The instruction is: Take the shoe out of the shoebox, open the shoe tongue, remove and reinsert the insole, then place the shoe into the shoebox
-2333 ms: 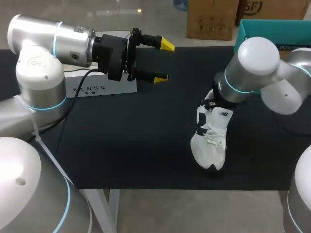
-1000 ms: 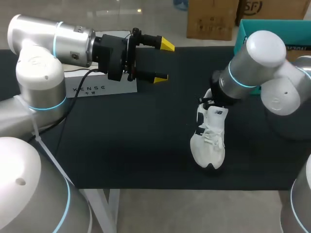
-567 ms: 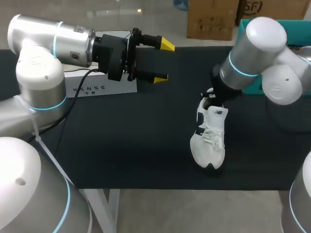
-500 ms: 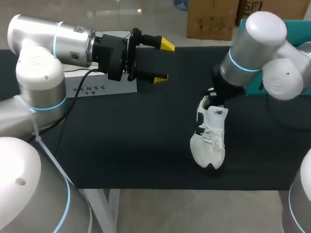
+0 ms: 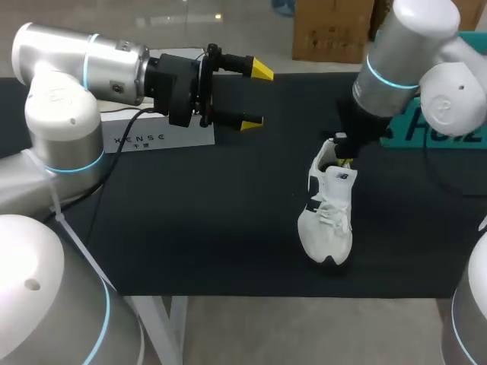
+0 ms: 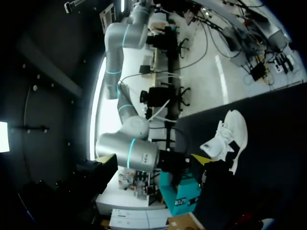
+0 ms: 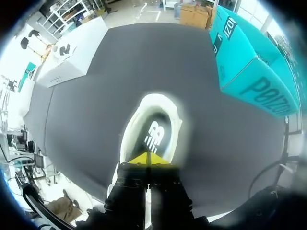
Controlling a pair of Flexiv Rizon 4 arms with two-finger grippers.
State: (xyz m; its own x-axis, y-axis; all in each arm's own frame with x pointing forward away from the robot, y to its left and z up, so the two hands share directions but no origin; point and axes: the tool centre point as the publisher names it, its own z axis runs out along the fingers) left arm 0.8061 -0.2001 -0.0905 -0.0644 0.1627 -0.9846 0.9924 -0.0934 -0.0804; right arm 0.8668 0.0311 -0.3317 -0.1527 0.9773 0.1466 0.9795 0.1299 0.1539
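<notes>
A white shoe [image 5: 327,217] with black trim stands on the black table [image 5: 228,220], toe toward the front edge. My right gripper [image 5: 346,158] hangs just above its heel, yellow tips pressed shut with nothing between them. In the right wrist view the shut gripper [image 7: 148,158] looks down into the shoe [image 7: 132,139], where the dark insole [image 7: 154,135] with a white mark lies inside. The teal shoebox [image 5: 437,125] sits at the right, behind my right arm. My left gripper [image 5: 255,95] is held open in the air over the table's back left, far from the shoe [image 6: 231,136].
A white box [image 5: 160,137] lies at the back left under my left arm, also seen as the white box [image 7: 72,55] behind and to the left of the shoe. The teal shoebox [image 7: 244,62] lies beside the shoe. Bare table surrounds the shoe.
My right arm has risen and drawn back from the shoe's heel, uncovering more of the teal shoebox. The shoe stays where it was. My left arm has not moved.
</notes>
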